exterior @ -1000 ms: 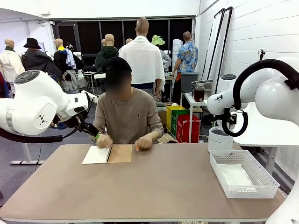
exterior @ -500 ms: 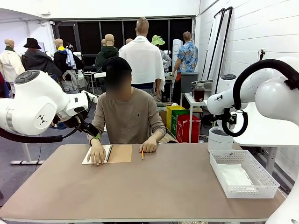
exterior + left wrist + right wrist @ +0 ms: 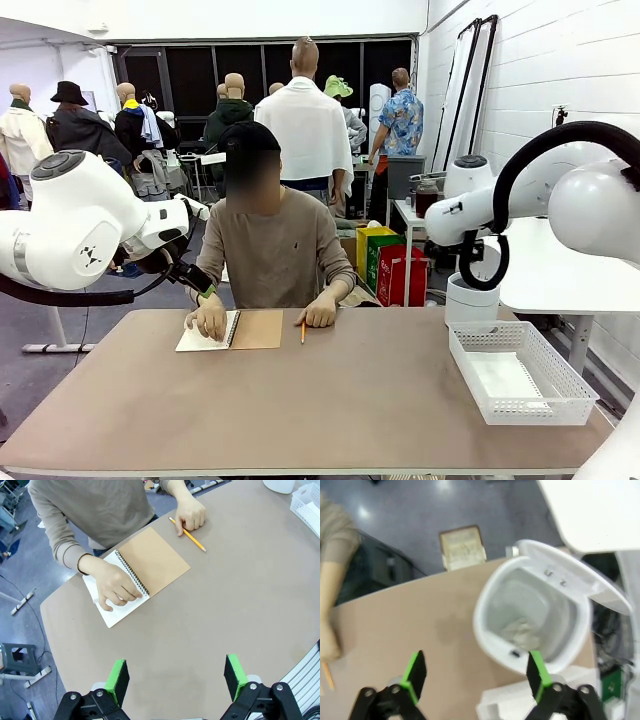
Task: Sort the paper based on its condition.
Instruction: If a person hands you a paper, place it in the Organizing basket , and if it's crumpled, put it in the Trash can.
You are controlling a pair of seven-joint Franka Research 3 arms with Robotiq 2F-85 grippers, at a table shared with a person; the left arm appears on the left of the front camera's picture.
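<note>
A flat white sheet of paper (image 3: 503, 379) lies in the white mesh basket (image 3: 560, 392) at the table's right. A crumpled wad of paper (image 3: 520, 630) sits inside the open white bin (image 3: 487, 630), right beneath my open right gripper (image 3: 476, 672). My left gripper (image 3: 176, 677) hovers open and empty over the bare tabletop, well short of the notebook. The person's hand (image 3: 116, 586) presses on the white page (image 3: 114, 616) of the spiral notebook with the tan cover (image 3: 152, 562).
An orange pencil (image 3: 188, 534) lies on the table by the person's other hand (image 3: 191, 515). The bin (image 3: 469, 299) stands at the far right, behind the basket. The brown table (image 3: 330, 400) spreads bare between notebook and basket.
The person's hand slid down onto the notebook page, and the pencil now lies on the table. My right arm swung a little to the left, above the bin.
</note>
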